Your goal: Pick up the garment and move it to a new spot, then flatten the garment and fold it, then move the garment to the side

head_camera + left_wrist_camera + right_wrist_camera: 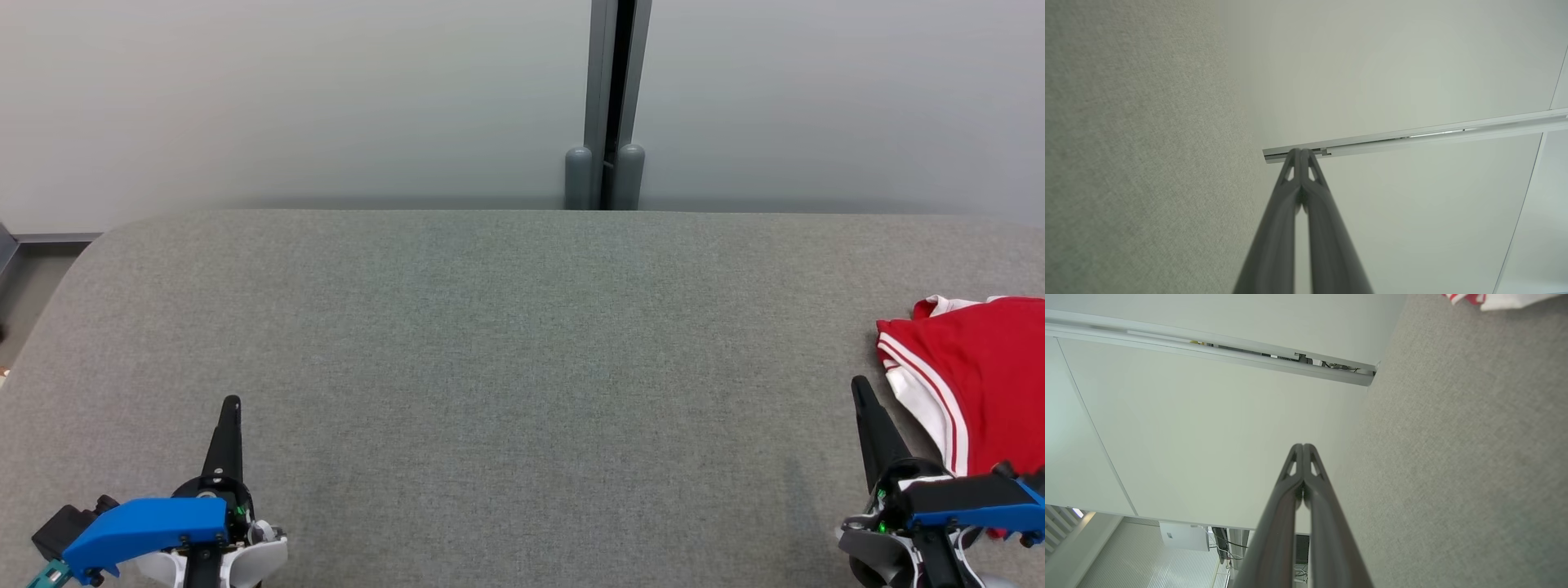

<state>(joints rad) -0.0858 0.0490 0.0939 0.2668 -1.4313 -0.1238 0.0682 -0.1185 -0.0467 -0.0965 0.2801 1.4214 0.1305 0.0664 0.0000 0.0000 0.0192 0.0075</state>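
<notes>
A red garment (980, 371) with white striped trim lies bunched at the right edge of the grey fabric table (506, 367), partly cut off by the head view's edge. A corner of the garment (1490, 299) shows at the top of the right wrist view. My right gripper (859, 385) sits just left of the garment, near the front edge, shut with nothing between its fingers (1303, 449). My left gripper (232, 403) rests at the lower left, far from the garment, also shut and empty, its fingers (1301, 153) pressed together.
A pale wall runs behind the table, with a dark grey vertical post (608, 106) at the middle back. The table's left corner is rounded, with a strip of floor (24, 294) beyond it. Broad bare table surface lies between the grippers.
</notes>
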